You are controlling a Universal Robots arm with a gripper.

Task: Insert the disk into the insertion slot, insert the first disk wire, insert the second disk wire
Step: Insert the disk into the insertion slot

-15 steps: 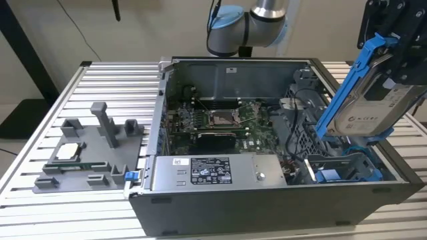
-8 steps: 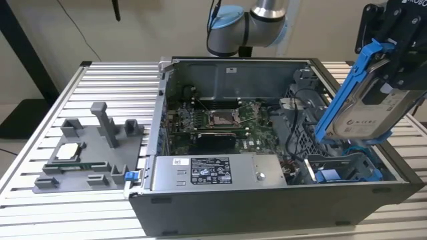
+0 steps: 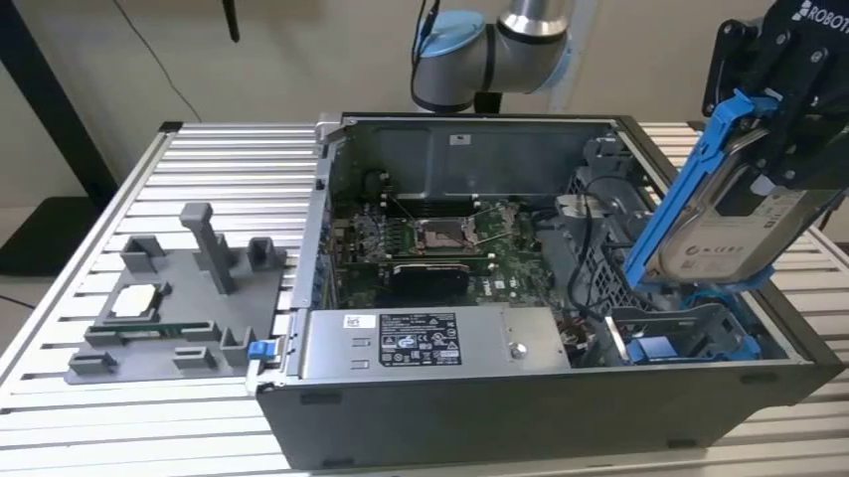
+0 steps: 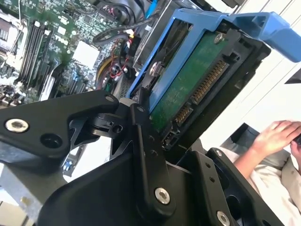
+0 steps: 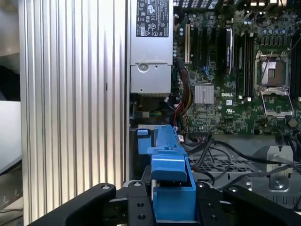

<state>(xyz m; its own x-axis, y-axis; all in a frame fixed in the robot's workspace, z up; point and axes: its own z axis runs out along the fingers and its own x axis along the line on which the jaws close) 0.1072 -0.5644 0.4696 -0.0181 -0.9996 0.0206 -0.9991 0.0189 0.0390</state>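
So progress-wise, nothing is seated yet. The gripper (image 3: 792,149) has its jaws clamped on the disk (image 3: 723,234), holding it in the air, steeply tilted, at about 3 o'clock of the open PC case (image 3: 531,417) in the exterior view. The insertion slot (image 3: 683,333) sits right under it, around 5 o'clock of the case, with no drive in it. The disk's low end hangs just over the slot's rim, can't tell if it touches. In the second wrist view the connector pins (image 4: 207,82) on the disk's edge are bare, so neither wire is in. Dark cables (image 4: 110,32) lie loose inside the case, no idea which are the disk wires. I'd say all three steps are left.

Stuff-wise, the disk is a flat silver-grey metal slab with a white label and a green circuit board (image 4: 183,89) on the other face, clipped in a bright blue plastic carrier (image 3: 670,194). The slot is grey perforated sheet metal with blue plastic bits. The power supply (image 3: 424,343) is a grey labelled box at 6 o'clock, and the motherboard (image 3: 424,238) is green and busy in the middle. The counter (image 3: 213,159) is ribbed aluminium slats, with a grey moulded fixture (image 3: 173,298) at 9 o'clock
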